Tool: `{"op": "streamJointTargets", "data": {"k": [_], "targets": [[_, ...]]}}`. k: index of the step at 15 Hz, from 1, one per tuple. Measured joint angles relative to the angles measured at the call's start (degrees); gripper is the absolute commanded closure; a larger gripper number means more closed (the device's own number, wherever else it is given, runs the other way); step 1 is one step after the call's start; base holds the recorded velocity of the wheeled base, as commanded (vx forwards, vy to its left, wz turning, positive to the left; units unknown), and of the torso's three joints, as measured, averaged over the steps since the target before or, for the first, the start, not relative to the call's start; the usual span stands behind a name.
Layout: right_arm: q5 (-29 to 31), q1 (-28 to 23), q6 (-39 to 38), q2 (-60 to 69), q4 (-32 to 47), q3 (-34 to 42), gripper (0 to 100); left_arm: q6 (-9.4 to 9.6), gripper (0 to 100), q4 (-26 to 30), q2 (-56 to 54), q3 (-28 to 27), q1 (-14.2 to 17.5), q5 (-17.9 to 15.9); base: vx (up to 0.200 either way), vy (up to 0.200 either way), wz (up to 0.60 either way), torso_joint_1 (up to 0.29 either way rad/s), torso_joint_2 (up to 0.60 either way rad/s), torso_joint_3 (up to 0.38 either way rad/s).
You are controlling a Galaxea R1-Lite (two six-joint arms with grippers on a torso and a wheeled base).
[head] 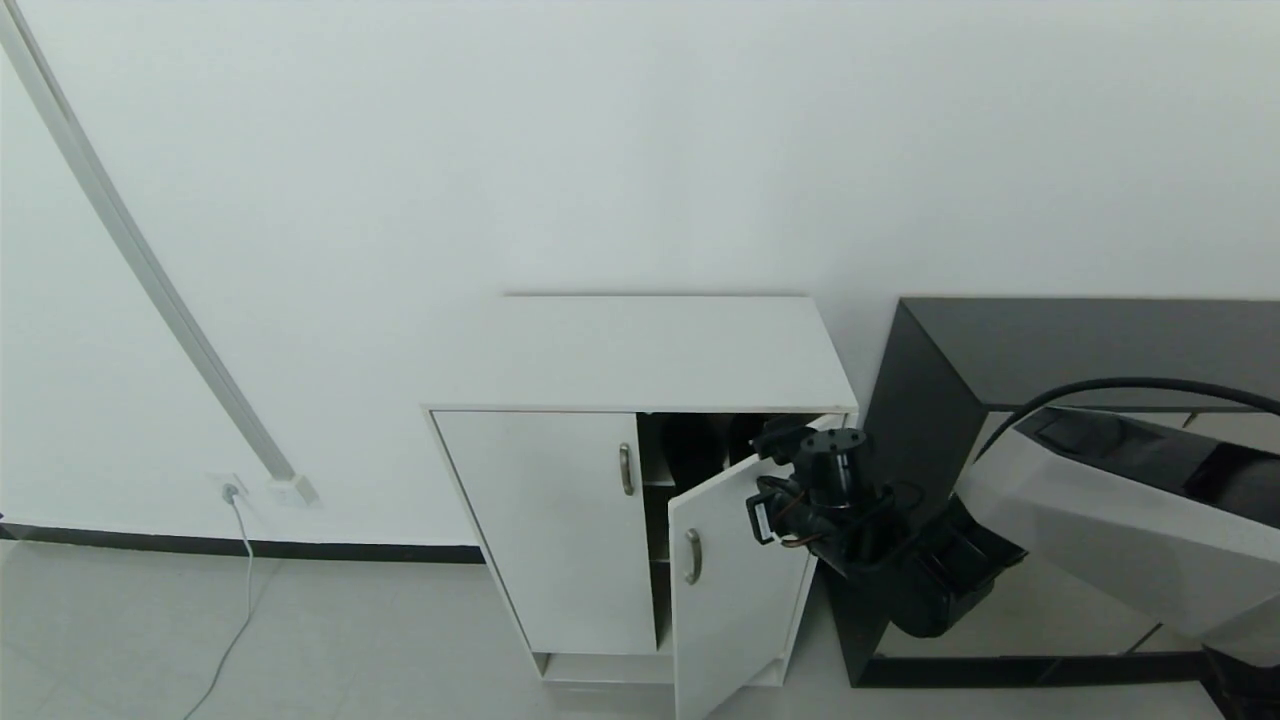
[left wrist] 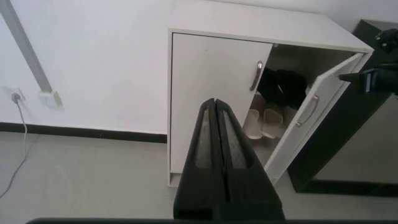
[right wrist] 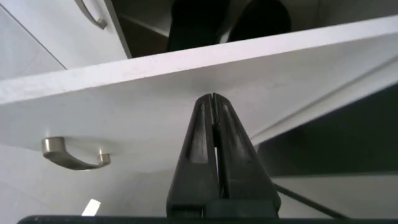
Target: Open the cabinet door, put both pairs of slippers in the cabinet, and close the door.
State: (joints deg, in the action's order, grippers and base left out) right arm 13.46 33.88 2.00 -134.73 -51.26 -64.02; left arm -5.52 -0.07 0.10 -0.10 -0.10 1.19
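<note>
The white cabinet (head: 660, 350) stands against the wall, its left door (head: 545, 520) closed. Its right door (head: 735, 570) stands partly open. My right gripper (head: 778, 440) is shut, and in the right wrist view its tip (right wrist: 213, 98) rests against the door's outer face just below the top edge, above the door handle (right wrist: 73, 156). Black slippers (left wrist: 283, 87) sit on the upper shelf and a beige pair (left wrist: 264, 121) on the shelf below. My left gripper (left wrist: 216, 102) is shut on nothing and hangs in front of the closed left door, well away from it.
A black cabinet (head: 1000, 350) stands a small gap away from the white one's right side. A wall socket (head: 232, 492) with a grey cable and a slanted conduit (head: 150, 270) are at the left. Bare floor (head: 300, 640) lies in front and to the left.
</note>
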Motion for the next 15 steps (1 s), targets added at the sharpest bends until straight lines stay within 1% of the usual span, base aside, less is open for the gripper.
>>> {"op": "streamJointTargets", "data": {"k": [7,13,15], "targets": [[0.0,-2.0,0.1,-7.2,0.5,-10.5,100,0.0,100,0.0,0.0,0.0,0.0,0.0,0.0,0.0,0.0,0.0,0.0,0.0],[0.1,-2.9,0.2,-11.3,2.0,-16.9,100,0.0,100,0.0,0.0,0.0,0.0,0.0,0.0,0.0,0.0,0.0,0.0,0.0],[0.1,-2.9,0.1,-12.2,3.7,-18.9,100,0.02,100,0.0,0.0,0.0,0.0,0.0,0.0,0.0,0.0,0.0,0.0,0.0]]}}
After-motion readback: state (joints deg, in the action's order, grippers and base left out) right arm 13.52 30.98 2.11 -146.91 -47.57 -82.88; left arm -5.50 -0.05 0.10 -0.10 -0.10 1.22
